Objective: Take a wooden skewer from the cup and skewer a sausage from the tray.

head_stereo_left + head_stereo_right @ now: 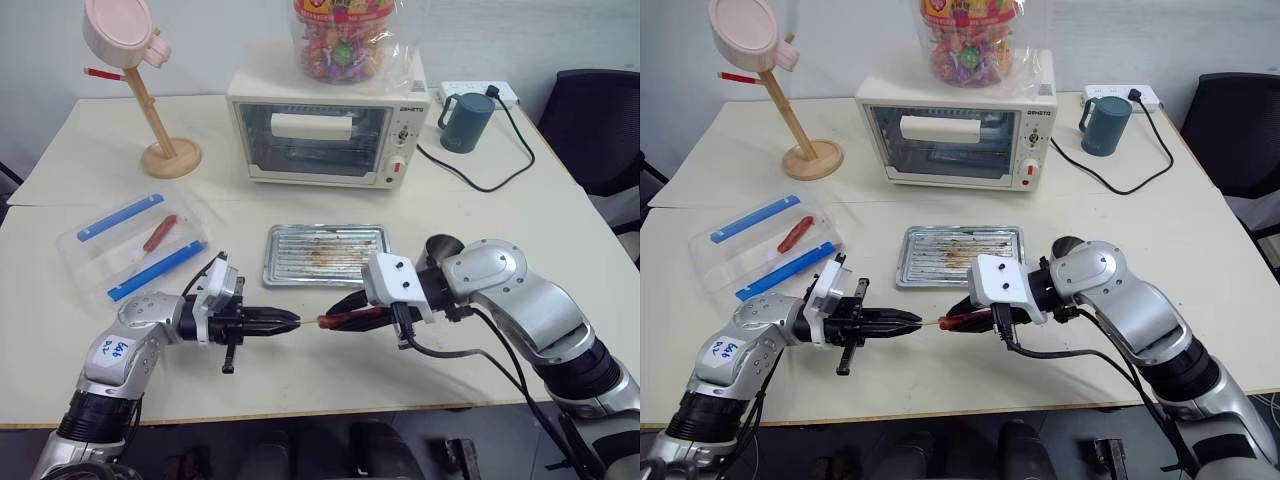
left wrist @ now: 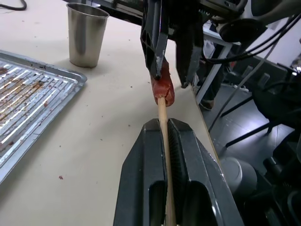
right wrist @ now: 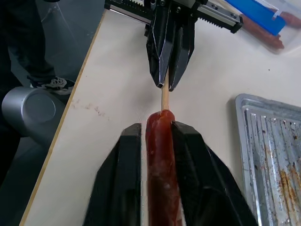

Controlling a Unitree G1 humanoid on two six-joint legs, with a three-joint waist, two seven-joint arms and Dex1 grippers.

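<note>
Over the pale table (image 1: 560,250), near of the tray (image 1: 325,254), the left gripper (image 1: 285,321) clenched the wooden skewer (image 2: 163,121), its tip inside the sausage (image 3: 161,160) grasped by the right gripper (image 1: 338,309) (toaster oven (image 1: 325,128) far back).

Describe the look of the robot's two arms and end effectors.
Both arms have silver-grey shells with black ribbed joint sections. Each wrist carries a white boxy block, ahead of a black two-fingered end effector: left end effector, right end effector. Black cables loop off the right arm. A white handwritten sticker marks the left forearm.
</note>
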